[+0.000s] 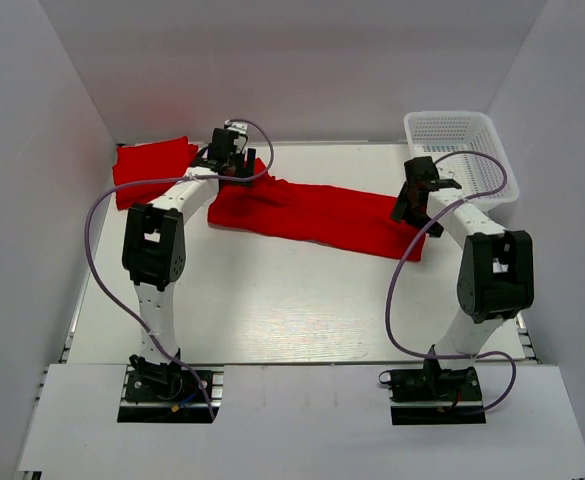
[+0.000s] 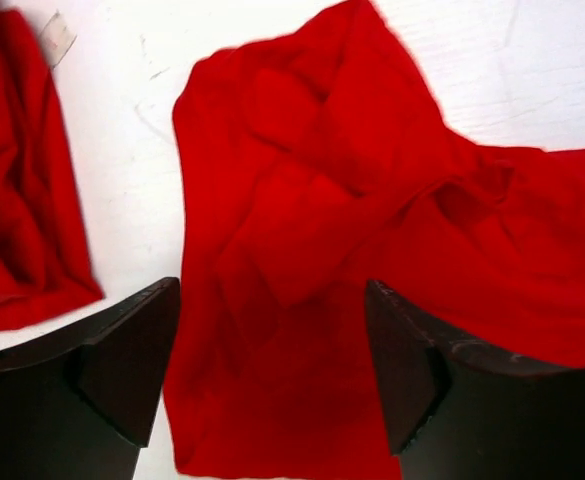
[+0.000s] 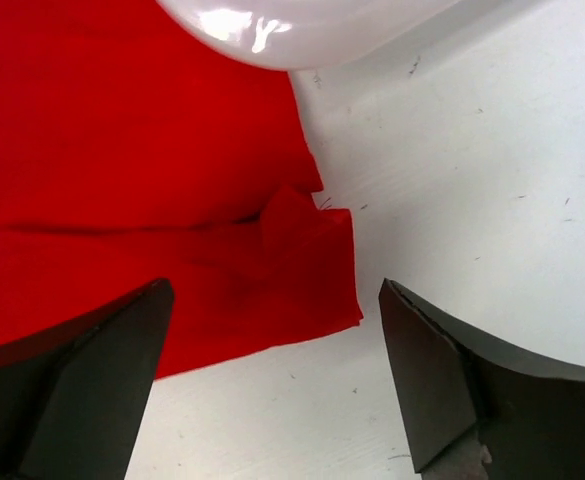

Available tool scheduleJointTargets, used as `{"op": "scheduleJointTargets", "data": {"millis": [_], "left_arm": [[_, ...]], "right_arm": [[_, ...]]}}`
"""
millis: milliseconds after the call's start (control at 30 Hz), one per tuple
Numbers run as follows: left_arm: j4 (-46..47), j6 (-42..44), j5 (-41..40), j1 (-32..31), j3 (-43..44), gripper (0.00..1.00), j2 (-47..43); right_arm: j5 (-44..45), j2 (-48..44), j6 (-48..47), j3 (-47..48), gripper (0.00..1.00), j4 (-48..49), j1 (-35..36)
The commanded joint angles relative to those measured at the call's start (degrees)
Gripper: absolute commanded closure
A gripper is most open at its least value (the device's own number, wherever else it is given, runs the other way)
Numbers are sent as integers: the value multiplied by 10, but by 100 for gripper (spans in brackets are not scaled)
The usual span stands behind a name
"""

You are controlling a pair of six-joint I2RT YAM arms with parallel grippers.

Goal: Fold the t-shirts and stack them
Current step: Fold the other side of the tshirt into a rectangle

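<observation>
A red t-shirt (image 1: 317, 212) lies folded into a long band across the back of the table. Its left end (image 2: 302, 250) is bunched and wrinkled, and my left gripper (image 1: 234, 160) hangs open just above that end with red cloth showing between its fingers (image 2: 132, 350), not pinched. Over the right end (image 3: 302, 270) my right gripper (image 1: 419, 200) is open, holding nothing, with the cloth's end showing between its fingers (image 3: 432, 380). A second red t-shirt (image 1: 152, 170) lies folded in the back left corner (image 2: 17, 190).
A white mesh basket (image 1: 460, 150) stands at the back right, close behind the right arm; its rim (image 3: 292, 25) shows at the top of the right wrist view. White walls close in the table on three sides.
</observation>
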Motion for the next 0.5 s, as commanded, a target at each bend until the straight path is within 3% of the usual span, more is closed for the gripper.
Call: {"op": "scheduleJointTargets", "data": {"millis": [0, 100, 367, 433, 467], "left_arm": [[-32, -19, -24, 4, 16, 11, -46], [-32, -20, 18, 4, 16, 1, -59], [-19, -74, 188, -11, -52, 1, -75], [-12, -93, 222, -11, -82, 2, -81], [-2, -101, 229, -11, -94, 7, -81]], "right_arm": [[-34, -44, -17, -7, 10, 15, 1], [-61, -57, -29, -20, 10, 16, 3], [-96, -99, -64, -34, 10, 34, 33], [-118, -101, -65, -37, 10, 38, 37], [-124, -95, -70, -39, 10, 48, 43]]}}
